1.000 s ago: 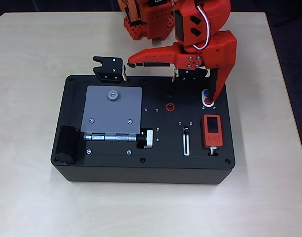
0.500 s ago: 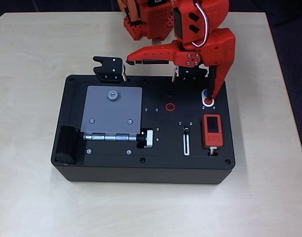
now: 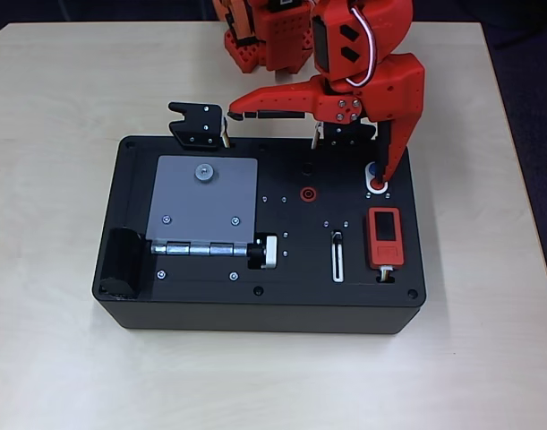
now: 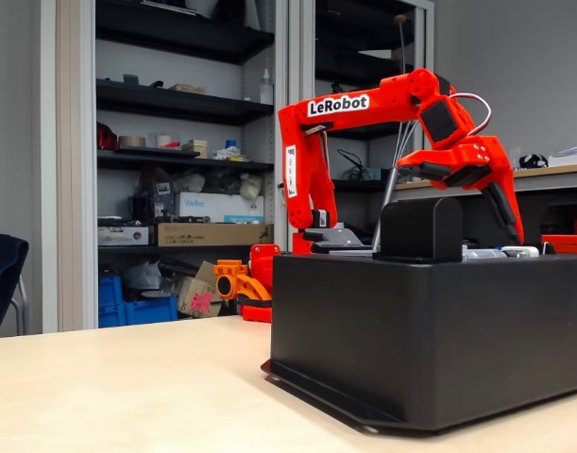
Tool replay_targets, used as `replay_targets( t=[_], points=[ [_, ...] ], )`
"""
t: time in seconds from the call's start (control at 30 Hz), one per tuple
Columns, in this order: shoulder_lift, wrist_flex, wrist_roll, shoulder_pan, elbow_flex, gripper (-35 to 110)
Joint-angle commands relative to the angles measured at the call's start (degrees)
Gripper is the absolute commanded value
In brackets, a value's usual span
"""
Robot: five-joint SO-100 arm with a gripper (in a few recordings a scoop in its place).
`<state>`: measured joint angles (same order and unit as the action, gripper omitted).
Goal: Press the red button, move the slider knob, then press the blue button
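On the black box [image 3: 264, 309], a white oval plate holds the red button [image 3: 378, 187] and, just behind it, the blue button [image 3: 372, 167], which is partly covered. My red gripper [image 3: 305, 147] is open wide. One finger points left over the box's back edge; the other reaches down with its tip at the red button, and I cannot tell whether it touches. The slider knob [image 3: 337, 237] sits at the far end of its white-rimmed slot [image 3: 337, 264]. In the fixed view the gripper [image 4: 458, 203] hangs above the box top, one finger angled down.
The box also carries a grey hinged plate [image 3: 201, 202], a silver-and-black knob [image 3: 266, 252], a red ring socket [image 3: 307, 193] and an orange-red unit with a black screen [image 3: 384, 235]. A black bracket [image 3: 197, 125] stands at its back edge. The arm's base [image 3: 264, 40] sits behind on the pale table.
The arm has stayed in place, with the lower finger's tip still at the buttons. Nothing on the box has moved.
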<state>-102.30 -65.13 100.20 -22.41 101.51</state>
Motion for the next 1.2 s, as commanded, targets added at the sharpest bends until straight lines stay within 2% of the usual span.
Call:
replay_targets(
  t=[0.0, 1.17],
  points=[
    [-2.29, 0.35, 0.62, -0.09, 0.88, 104],
    [-2.81, 2.99, 0.70, 0.00, 3.96, 104]
  ],
)
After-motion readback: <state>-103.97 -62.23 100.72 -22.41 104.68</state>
